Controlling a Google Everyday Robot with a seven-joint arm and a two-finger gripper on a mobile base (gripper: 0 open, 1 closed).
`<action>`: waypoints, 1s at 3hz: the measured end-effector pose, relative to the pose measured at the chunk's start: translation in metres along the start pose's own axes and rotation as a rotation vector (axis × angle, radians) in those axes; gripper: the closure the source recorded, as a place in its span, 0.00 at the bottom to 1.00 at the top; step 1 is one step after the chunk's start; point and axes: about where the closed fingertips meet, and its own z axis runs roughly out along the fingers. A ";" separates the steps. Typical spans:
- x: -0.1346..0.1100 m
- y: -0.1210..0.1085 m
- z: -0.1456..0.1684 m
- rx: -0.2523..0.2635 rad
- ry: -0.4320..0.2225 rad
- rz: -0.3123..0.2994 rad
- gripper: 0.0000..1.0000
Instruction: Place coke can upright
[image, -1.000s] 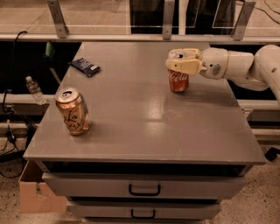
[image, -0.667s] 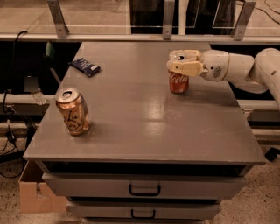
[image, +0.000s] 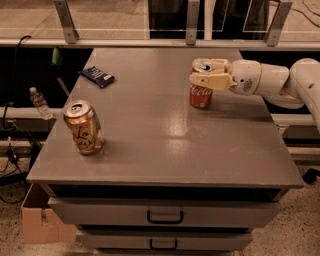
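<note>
The red coke can (image: 201, 96) stands upright on the grey table (image: 165, 150), at the far right part of the top. My gripper (image: 200, 71) reaches in from the right on its white arm (image: 270, 80). Its cream fingers (image: 212, 80) sit on either side of the can's upper part, opening around it just below the silver top. The can's base rests on the table.
A gold-brown patterned can (image: 83, 127) stands near the table's left front. A dark blue packet (image: 97, 76) lies at the far left. A water bottle (image: 38, 102) and a cardboard box (image: 40, 222) are off the left side. Drawers (image: 165, 216) are below the front edge.
</note>
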 end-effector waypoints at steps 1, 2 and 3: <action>0.000 -0.002 0.001 0.002 0.005 -0.009 0.00; -0.001 -0.005 0.001 0.009 0.010 -0.018 0.00; -0.005 -0.013 -0.026 0.071 0.040 -0.046 0.00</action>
